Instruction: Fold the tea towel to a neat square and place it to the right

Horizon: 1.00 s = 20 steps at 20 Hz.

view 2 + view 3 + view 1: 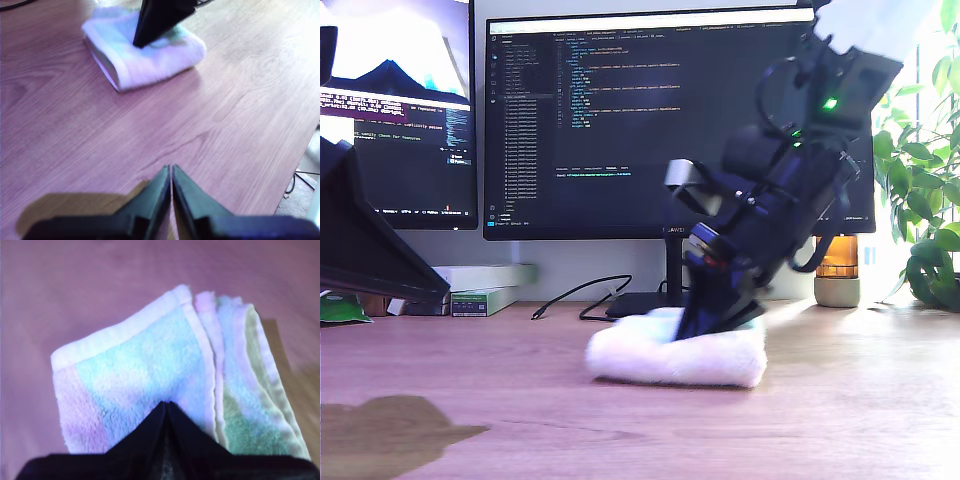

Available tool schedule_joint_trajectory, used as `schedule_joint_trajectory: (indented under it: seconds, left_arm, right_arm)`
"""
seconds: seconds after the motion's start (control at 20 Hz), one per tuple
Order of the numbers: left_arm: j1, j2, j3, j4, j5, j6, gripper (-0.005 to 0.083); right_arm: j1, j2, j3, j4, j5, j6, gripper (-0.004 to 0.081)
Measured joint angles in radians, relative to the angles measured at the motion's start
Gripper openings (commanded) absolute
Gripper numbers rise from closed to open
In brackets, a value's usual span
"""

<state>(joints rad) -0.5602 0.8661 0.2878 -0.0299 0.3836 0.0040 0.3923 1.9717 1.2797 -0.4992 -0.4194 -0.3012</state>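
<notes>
The tea towel (660, 358) lies folded into a thick white pad on the wooden table, in the middle of the exterior view, in front of the monitor stand. My second gripper (695, 325) points steeply down with its shut tips resting on the towel's top (140, 365); nothing shows between its fingers (167, 404). Stacked folded edges (235, 370) show beside the tips. My first gripper (171, 167) is shut and empty, low over bare wood, well apart from the towel (150, 60). From there the second gripper's dark tip (139, 42) shows on the towel.
Two monitors (650, 120) stand behind, with a black cable (570, 300) and white boxes (485, 285) at their foot. A lamp (837, 275) and a plant (925, 200) stand at the exterior view's right. A dark arm part (360, 240) fills that view's left. The table edge (295, 165) is near.
</notes>
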Motion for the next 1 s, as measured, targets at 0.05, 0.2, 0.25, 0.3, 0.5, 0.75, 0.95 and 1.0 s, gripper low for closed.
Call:
schedule_joint_trajectory:
  seconds: [0.05, 0.2, 0.25, 0.3, 0.5, 0.75, 0.95, 1.0]
  left_arm:
    - [0.0, 0.0, 0.0, 0.0, 0.0, 0.0, -0.0021]
    - [0.0, 0.0, 0.0, 0.0, 0.0, 0.0, -0.0021]
    - [0.0, 0.0, 0.0, 0.0, 0.0, 0.0, -0.0021]
    - [0.0, 0.0, 0.0, 0.0, 0.0, 0.0, -0.0021]
    - [0.0, 0.0, 0.0, 0.0, 0.0, 0.0, -0.0021]
    - [0.0, 0.0, 0.0, 0.0, -0.002, 0.0, -0.0021]
    - [0.0, 0.0, 0.0, 0.0, -0.003, 0.0, -0.0021]
    - [0.0, 0.0, 0.0, 0.0, -0.003, 0.0, -0.0021]
  right_arm:
    - [0.001, -0.007, 0.001, 0.0, 0.048, 0.022, -0.0011]
    - [0.0, -0.027, 0.002, -0.001, 0.184, 0.175, -0.0011]
    - [0.0, -0.034, 0.002, -0.005, 0.23, 0.241, -0.0011]
    - [0.0, -0.04, 0.002, -0.014, 0.274, 0.266, -0.0011]
    - [-0.011, -0.067, -0.005, -0.07, 0.394, 0.364, -0.0011]
    - [-0.025, -0.126, -0.063, -0.138, 0.438, 0.509, -0.0011]
    - [-0.024, -0.193, -0.142, -0.186, 0.519, 0.641, -0.0011]
    - [-0.024, -0.215, -0.171, -0.183, 0.539, 0.676, -0.0011]
